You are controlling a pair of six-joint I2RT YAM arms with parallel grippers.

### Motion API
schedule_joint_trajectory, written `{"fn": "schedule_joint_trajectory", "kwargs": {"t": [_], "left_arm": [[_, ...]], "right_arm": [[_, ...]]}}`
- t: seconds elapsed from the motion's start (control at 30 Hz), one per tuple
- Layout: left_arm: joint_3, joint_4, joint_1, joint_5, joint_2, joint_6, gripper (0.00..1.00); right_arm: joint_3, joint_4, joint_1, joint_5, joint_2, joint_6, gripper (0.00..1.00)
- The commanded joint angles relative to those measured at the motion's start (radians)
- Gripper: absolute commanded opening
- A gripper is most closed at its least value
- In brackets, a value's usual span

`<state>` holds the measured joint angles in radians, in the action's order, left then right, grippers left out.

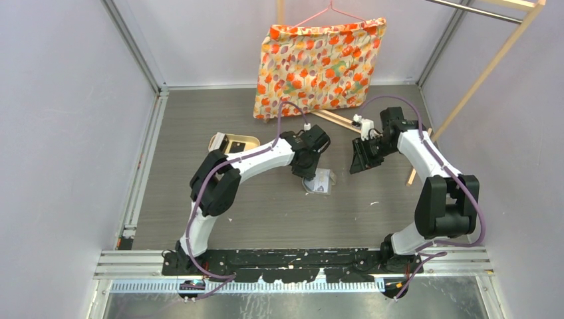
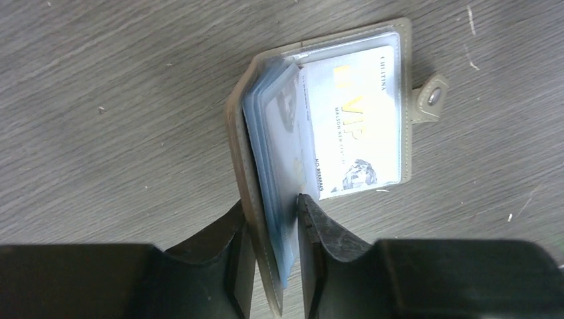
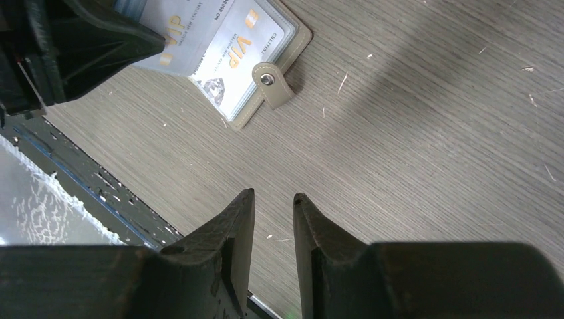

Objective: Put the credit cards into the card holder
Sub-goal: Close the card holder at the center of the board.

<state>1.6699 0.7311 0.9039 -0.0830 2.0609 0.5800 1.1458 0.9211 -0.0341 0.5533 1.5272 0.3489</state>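
The grey card holder (image 1: pixel 322 181) lies open on the table at the centre. In the left wrist view its right page (image 2: pixel 356 123) shows a white VIP card in a clear pocket, and its snap tab (image 2: pixel 431 98) sticks out to the right. My left gripper (image 2: pixel 271 199) is around the holder's raised grey cover and pale blue pockets (image 2: pixel 276 133), standing them up. In the right wrist view the holder (image 3: pixel 229 53) lies at the upper left, with two white VIP cards showing in it. My right gripper (image 3: pixel 273 194) is open and empty above bare table, to the right of the holder.
A tan oval tray (image 1: pixel 247 139) with dark items in it sits at the back left. A floral cloth (image 1: pixel 318 63) hangs on a hanger at the back. A wooden rack (image 1: pixel 465 93) stands at the right. The black arm rail (image 3: pixel 86 173) runs along the near edge.
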Motion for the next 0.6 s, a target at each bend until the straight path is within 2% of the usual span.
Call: {"fn": "schedule_joint_trajectory", "kwargs": {"t": [0.0, 0.13, 0.57], "left_arm": [[0.068, 0.084, 0.007, 0.054, 0.024, -0.024, 0.31], [0.051, 0.006, 0.012, 0.113, -0.004, 0.007, 0.37], [-0.114, -0.307, 0.015, 0.267, -0.103, 0.085, 0.42]], "right_arm": [[0.005, 0.008, 0.005, 0.04, 0.012, -0.002, 0.33], [0.006, 0.006, 0.005, 0.065, 0.042, -0.022, 0.33], [-0.003, -0.073, 0.005, 0.121, 0.157, -0.154, 0.38]]}}
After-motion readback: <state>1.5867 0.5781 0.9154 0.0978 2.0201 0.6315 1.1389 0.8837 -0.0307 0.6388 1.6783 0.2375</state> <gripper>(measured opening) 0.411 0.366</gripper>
